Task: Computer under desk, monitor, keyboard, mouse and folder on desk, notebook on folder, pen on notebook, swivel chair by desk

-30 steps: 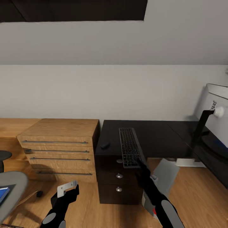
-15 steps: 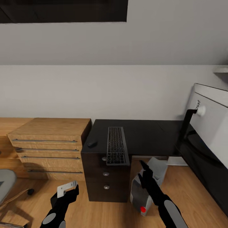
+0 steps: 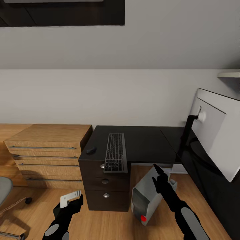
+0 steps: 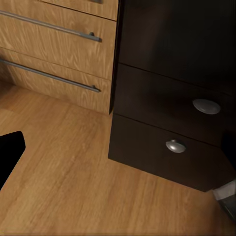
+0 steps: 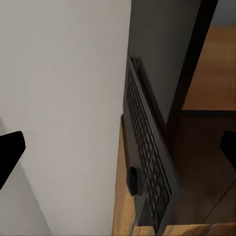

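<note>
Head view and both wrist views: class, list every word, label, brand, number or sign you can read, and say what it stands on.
None can be read.
The keyboard keys show pale marks, too small to read.
The computer carries a red dot, no lettering.
The monitor shows its blank pale back.
The drawer chest and the desk bear no text.

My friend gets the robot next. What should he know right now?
Left gripper: empty, fingers look open. Right gripper: empty, can't tell if open, near the computer.
On the desk: keyboard overhanging the front edge, mouse beside it, monitor at the far right.
Computer stands tilted on the floor by the drawers.
Left: folder, notebook, pen, chair; probably move the keyboard nearer the monitor.
</note>
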You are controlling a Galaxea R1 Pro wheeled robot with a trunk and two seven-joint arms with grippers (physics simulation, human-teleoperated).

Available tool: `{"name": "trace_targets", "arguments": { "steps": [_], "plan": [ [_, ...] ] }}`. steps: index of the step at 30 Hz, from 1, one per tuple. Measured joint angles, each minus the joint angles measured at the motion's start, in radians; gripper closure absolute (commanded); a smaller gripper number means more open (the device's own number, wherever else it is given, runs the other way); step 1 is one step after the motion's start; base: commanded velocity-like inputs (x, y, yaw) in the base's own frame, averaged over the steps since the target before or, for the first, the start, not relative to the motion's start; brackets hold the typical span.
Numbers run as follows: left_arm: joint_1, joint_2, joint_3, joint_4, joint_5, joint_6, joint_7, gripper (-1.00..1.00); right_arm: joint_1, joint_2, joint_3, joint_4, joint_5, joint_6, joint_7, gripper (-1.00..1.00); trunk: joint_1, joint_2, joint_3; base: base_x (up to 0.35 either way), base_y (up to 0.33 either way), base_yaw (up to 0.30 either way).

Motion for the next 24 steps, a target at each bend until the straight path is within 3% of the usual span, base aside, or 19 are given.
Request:
{"name": "trace_targets", "arguments": {
  "steps": [7, 14, 16, 24],
  "plan": [
    [0.000, -0.002, 0.000, -0.003, -0.001, -0.001, 0.002, -1.00, 0.000, -0.001, 0.000, -0.012, -0.001, -0.001, 0.000, -1.00, -0.027, 0.049, 0.022, -0.027, -0.003, 0.000],
    [0.000, -0.002, 0.000, -0.003, -0.001, 0.000, 0.002, -1.00, 0.000, 0.002, 0.000, -0.023, -0.001, -0.017, 0.000, -1.00, -0.053, 0.098, 0.044, -0.291, -0.001, 0.000],
    [0.000, -0.002, 0.000, -0.003, -0.001, -0.001, 0.002, -1.00, 0.016, -0.001, 0.000, -0.076, 0.001, -0.023, -0.006, -1.00, -0.061, 0.112, 0.050, -0.340, -0.140, 0.000],
    [0.000, -0.002, 0.000, -0.003, -0.003, -0.001, 0.002, -1.00, 0.020, -0.003, 0.000, -0.099, 0.015, -0.024, -0.027, -1.00, -0.091, 0.168, 0.075, -0.336, -0.177, 0.000]
  ]
}}
